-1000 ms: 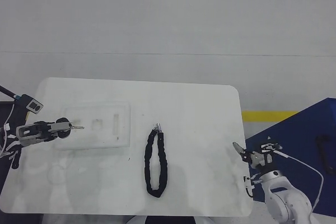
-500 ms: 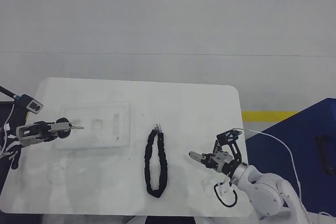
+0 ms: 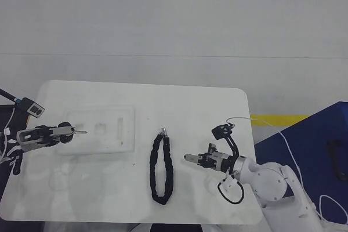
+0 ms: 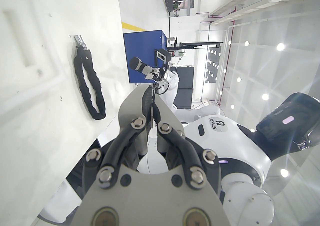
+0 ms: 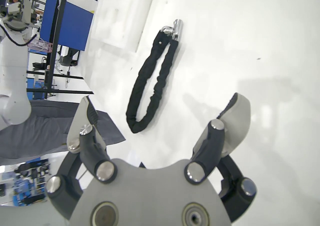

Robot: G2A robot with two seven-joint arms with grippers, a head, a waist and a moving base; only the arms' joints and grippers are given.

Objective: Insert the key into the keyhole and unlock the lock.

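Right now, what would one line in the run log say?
left jaws: shut on key, over foam tray | right jaws: open, near chain lock, not touching

I work over a white rounded-corner table (image 3: 209, 104) that stands on a pale grey floor (image 3: 174, 29) crossed by a yellow painted stripe (image 3: 276, 119). A blue boxy cabinet (image 3: 342, 124) stands just beside the table. Round bright ceiling lamps (image 4: 280, 46) glare among white gridded panels (image 4: 252, 19). A black metal frame (image 5: 52, 76) stands beyond the table's edge.
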